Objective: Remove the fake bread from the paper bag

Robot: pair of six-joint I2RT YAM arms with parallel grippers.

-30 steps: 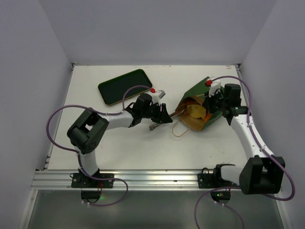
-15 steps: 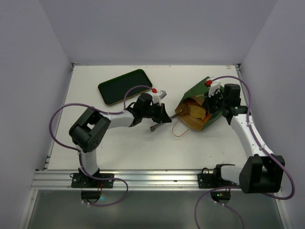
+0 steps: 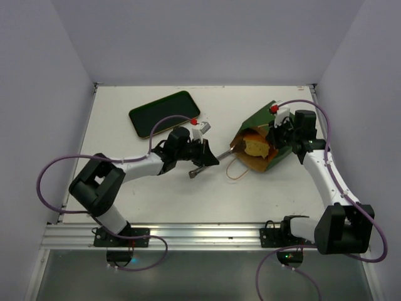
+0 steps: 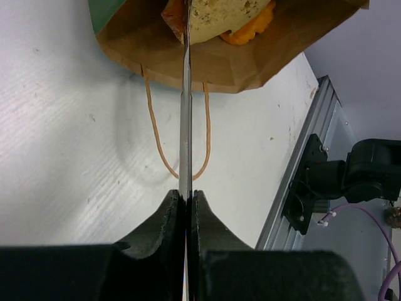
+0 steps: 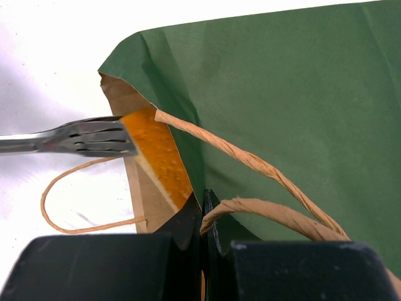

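Bag: the tall dark green paper bag [image 3: 266, 116] with a brown kraft lining lies on its side on the white table [image 3: 156, 188]. Its mouth faces the left arm, so the contents can be reached from the side.
Right gripper: the right gripper [image 5: 203, 202] is pinched tight on the bag's upper rim, beside a twisted string handle [image 5: 250, 164]. My guess is that it lifts the rim to hold the mouth open and stops the bag dragging.
Left gripper: the left gripper [image 4: 185, 199] is closed flat on the handle of a pair of thin metal tongs [image 4: 185, 113], whose tines reach into the mouth. I'd say they serve to pinch the bread and pull it out.
Bread: the fake bread [image 3: 255, 147], a pale yellow piece over orange ones, sits just inside the mouth against the tines. I see none outside the bag.
Tray: a flat dark green tray [image 3: 164, 113] lies well apart at the far left, probably the drop-off spot.
Writing: no brand, label or lettering that I can read.
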